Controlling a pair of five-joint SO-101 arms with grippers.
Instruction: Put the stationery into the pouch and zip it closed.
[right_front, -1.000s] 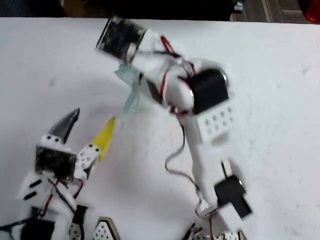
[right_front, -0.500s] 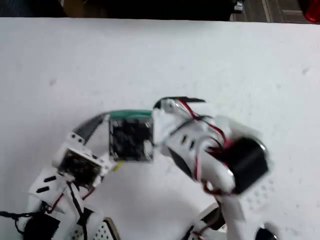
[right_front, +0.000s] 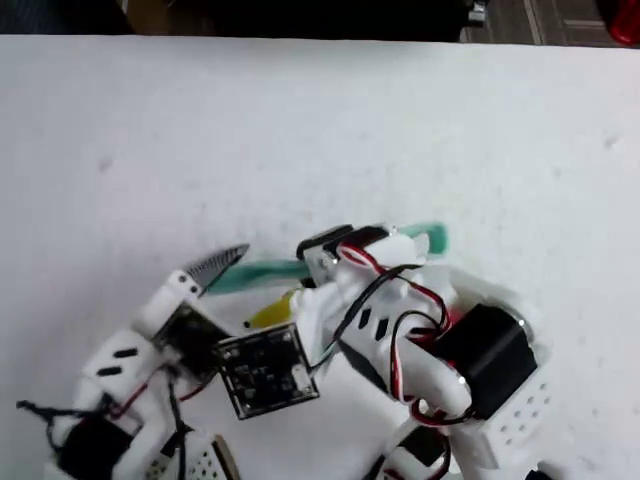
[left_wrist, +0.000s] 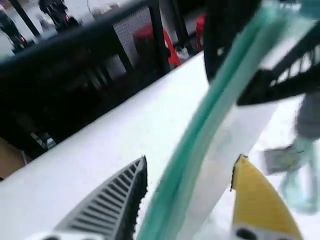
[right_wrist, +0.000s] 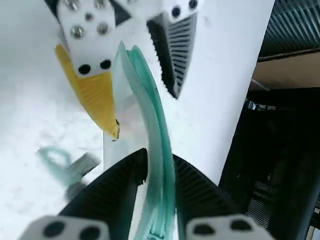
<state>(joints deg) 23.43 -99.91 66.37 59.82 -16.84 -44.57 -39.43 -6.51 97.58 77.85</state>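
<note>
Pouch (right_front: 255, 273) runs side to side (teal edge up).

The pouch (right_wrist: 150, 102) is thin, glossy, see-through plastic with a smooth teal rim. The left gripper (left_wrist: 191, 162) has matt plastic fingers (left_wrist: 112, 210), one grey and finely ribbed, one plain yellow. The right gripper (right_wrist: 159, 157) has black ribbed plastic fingers (right_wrist: 120, 185). The screws (right_wrist: 77, 31) look like shiny metal. The table (right_front: 300, 110) is white, matt and faintly grainy.
</note>
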